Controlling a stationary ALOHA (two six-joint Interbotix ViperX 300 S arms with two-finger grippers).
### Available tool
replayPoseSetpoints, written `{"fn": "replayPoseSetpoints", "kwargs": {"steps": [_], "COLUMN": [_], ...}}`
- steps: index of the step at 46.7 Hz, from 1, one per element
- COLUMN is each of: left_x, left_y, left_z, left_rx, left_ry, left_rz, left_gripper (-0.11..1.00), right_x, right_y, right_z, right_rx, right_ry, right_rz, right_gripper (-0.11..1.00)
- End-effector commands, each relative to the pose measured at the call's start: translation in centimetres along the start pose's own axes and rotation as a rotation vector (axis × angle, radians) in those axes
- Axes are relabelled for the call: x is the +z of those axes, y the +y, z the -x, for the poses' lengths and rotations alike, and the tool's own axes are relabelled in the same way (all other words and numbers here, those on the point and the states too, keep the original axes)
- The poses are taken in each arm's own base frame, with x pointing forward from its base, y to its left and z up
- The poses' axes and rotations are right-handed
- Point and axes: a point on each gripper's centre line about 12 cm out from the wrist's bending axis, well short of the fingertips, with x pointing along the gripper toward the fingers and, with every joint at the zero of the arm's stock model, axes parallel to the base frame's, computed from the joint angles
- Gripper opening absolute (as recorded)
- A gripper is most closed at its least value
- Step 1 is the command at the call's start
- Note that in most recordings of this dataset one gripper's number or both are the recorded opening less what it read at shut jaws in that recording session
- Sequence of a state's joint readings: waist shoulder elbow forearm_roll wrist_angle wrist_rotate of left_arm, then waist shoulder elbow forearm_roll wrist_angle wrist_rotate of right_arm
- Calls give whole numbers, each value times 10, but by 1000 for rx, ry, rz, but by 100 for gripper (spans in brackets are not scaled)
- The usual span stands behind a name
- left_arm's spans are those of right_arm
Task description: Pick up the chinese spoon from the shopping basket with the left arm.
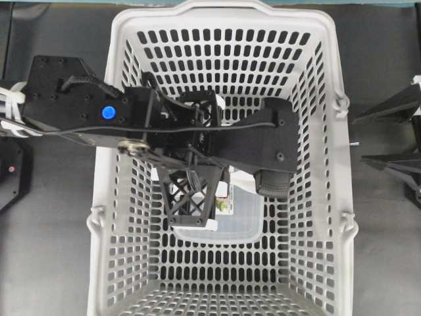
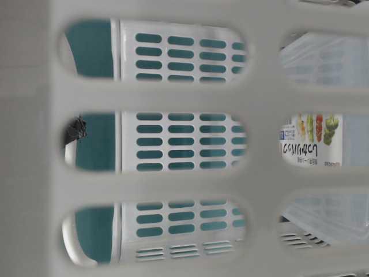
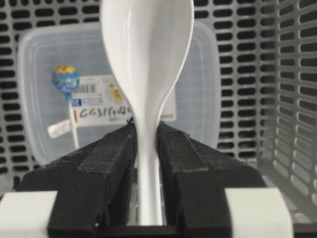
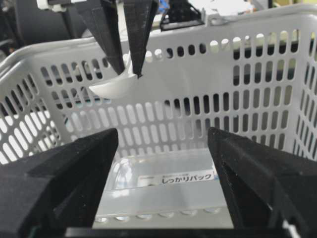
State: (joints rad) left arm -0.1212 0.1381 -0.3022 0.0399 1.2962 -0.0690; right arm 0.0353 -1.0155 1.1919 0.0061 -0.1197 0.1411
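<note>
The glossy white chinese spoon is held by its handle between my left gripper's black fingers, with the deep bowl sticking out past the tips. Seen from the right wrist, the spoon hangs in the air near rim height, pinched by the left gripper. From overhead, the left gripper points down into the light-grey shopping basket, and only a white edge of the spoon shows beneath it. My right gripper stays outside the basket's right wall, jaws wide apart and empty.
A clear lidded food container with a printed label lies on the basket floor, below the spoon; a lollipop shows through its lid. The container lies ahead of the right gripper. Slotted basket walls surround the left gripper.
</note>
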Motion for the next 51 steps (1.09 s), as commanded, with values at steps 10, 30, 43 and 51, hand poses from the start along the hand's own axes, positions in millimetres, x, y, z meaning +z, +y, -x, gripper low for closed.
{"fn": "replayPoseSetpoints", "kwargs": {"steps": [10,30,43,51], "left_x": [4,4,4,5], "left_y": [1,-1,-1,0], "left_z": [18,19,19,18], "left_rx": [0,-1,-2,0], "left_ry": [-48,-46,-46,-46], "left_rz": [2,0,-3,-2], "left_gripper": [13,13,13,13], "right_x": [5,4,3,3], "right_y": [1,1,1,1], "right_z": [-1,-1,-1,-1], "right_rx": [5,4,3,3], "right_ry": [-15,-6,-3,-3], "right_rz": [-4,-4,-4,-4], "right_gripper": [71,71,71,71]}}
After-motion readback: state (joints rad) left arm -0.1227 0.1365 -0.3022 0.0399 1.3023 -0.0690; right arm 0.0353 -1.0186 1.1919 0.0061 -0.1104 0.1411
